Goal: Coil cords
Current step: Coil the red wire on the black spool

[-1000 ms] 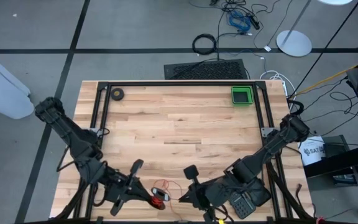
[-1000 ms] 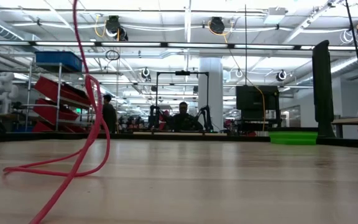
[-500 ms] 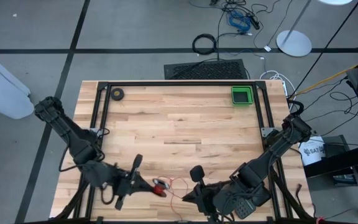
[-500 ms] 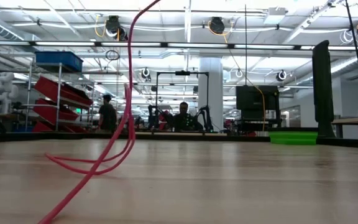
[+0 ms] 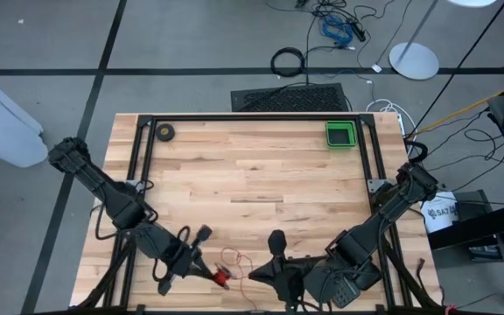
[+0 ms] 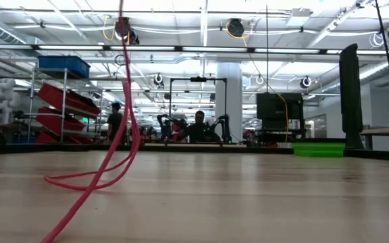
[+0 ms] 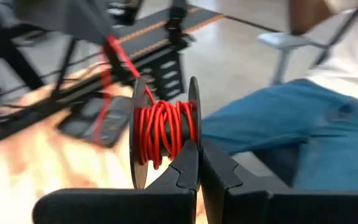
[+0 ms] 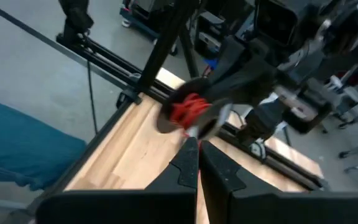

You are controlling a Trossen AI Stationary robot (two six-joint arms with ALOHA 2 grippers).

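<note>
My left hand (image 5: pixel 210 274) is closed on the spool of the cords (image 7: pixel 161 132), far from the green tray (image 5: pixel 340 134). My right hand (image 5: pixel 256 275), closed, probably pinches the red wire just beside.

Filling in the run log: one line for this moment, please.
left gripper: shut on spool of red wire | right gripper: shut, pinching the wire | slack loops on table | coiling unfinished

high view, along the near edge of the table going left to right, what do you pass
left gripper → red cord spool held at its tip → loose red cord lying on the table → right gripper
</note>
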